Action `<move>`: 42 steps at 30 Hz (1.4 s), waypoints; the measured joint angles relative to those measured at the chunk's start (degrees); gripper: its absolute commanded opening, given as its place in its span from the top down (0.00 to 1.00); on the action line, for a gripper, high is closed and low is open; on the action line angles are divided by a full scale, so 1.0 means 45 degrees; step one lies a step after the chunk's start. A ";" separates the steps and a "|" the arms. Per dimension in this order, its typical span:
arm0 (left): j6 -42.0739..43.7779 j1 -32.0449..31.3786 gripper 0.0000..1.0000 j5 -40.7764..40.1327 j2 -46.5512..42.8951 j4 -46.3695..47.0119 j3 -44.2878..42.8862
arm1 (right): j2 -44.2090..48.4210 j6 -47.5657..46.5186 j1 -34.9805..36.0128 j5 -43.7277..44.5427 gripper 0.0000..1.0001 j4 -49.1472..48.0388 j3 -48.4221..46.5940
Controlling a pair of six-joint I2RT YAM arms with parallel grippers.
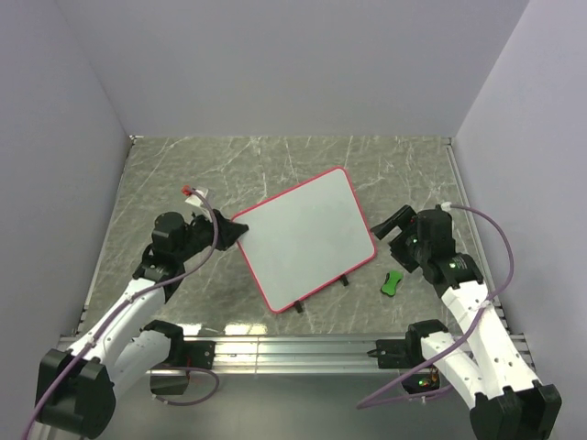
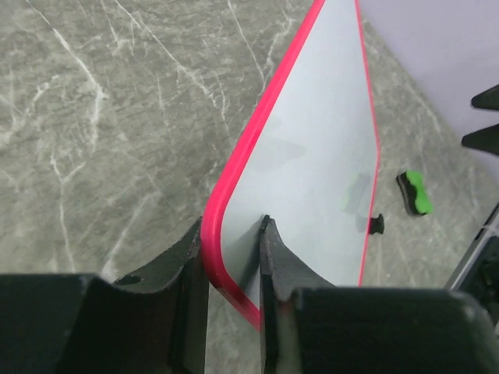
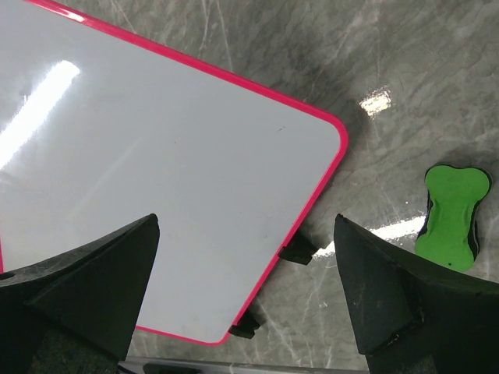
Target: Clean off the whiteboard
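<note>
board: prob. stiff, light, slick face; take by frame edge | L end effector: astride corner, grip unclear | R end effector: wide open, empty

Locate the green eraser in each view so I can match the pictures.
Top external: green eraser lies on the table, just right of the whiteboard, at its near-right corner.
Left wrist: eraser right of centre, past the board's far edge.
Right wrist: eraser at the right edge, off the board.
Shared landmark: the whiteboard's black clip foot nearest the eraser.
</note>
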State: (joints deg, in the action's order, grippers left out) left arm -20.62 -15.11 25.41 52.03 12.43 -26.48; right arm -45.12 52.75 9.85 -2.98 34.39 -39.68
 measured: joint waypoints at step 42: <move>0.2667 0.0291 0.17 -0.3915 -0.2822 -0.1875 0.0588 | -0.0262 -0.0869 -0.0029 -0.0335 0.00 -0.0155 0.0321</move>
State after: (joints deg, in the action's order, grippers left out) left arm -8.62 -13.80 7.79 39.33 3.99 -23.83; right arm -46.30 48.84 9.72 -4.49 33.69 -38.24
